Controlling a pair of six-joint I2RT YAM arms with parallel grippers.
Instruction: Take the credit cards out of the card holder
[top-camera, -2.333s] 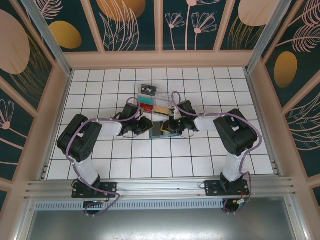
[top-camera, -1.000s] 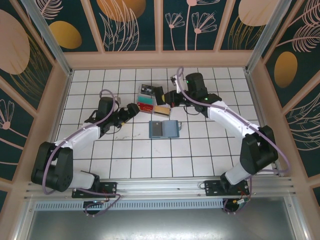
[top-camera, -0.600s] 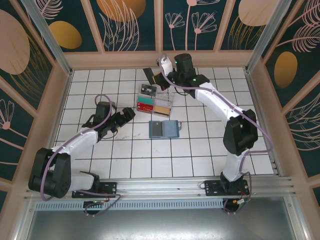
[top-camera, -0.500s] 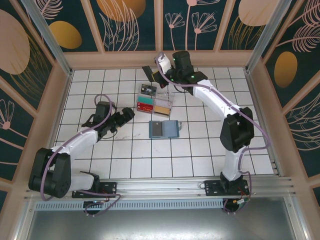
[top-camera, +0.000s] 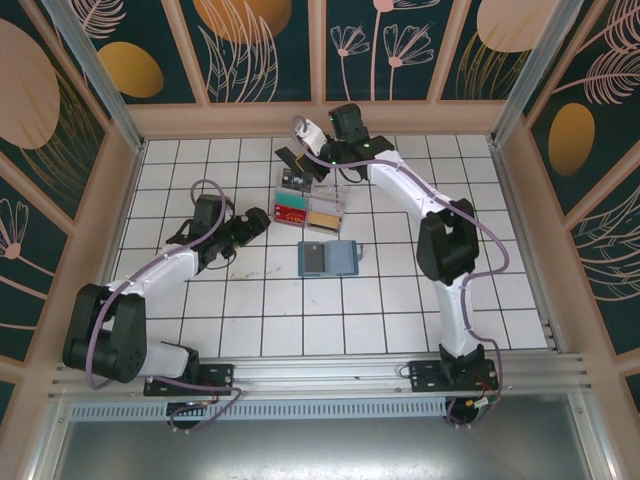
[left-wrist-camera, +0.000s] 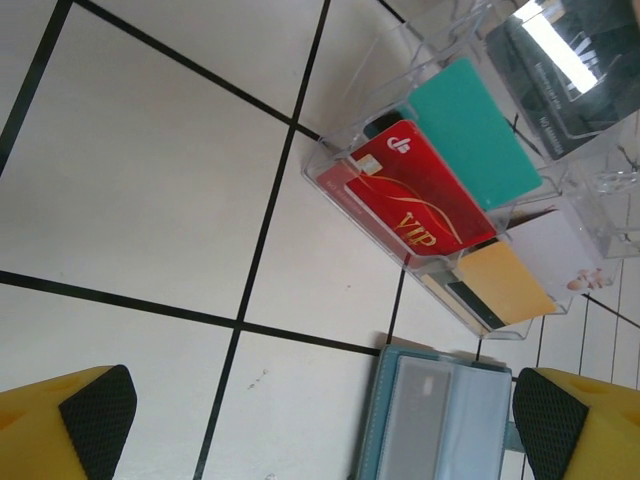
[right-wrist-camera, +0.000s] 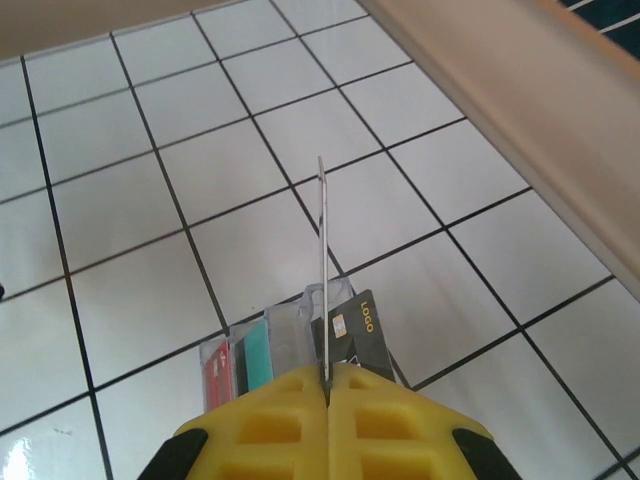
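The teal card holder (top-camera: 328, 258) lies open and flat on the white-tiled tabletop (top-camera: 400, 300), between the two arms and just on the near side of a clear divided tray (top-camera: 310, 212). In the left wrist view its grey-blue pocket faces (left-wrist-camera: 440, 415) turn upward. A red card (left-wrist-camera: 420, 200) marked VIP rests in the tray beside a teal card (left-wrist-camera: 475, 130) and a yellow card (left-wrist-camera: 505, 280). A black card (right-wrist-camera: 355, 325) printed LOGO lies at the tray's far end. Above that end, near the back wall, the right end effector (top-camera: 310, 155) is clamped on a dark card (top-camera: 292, 159), which its own camera sees edge-on and upright (right-wrist-camera: 321, 260). The left end effector (top-camera: 258, 224) hangs low over the tiles left of the tray. Its yellow fingers (left-wrist-camera: 95, 420) are spread wide and hold nothing.
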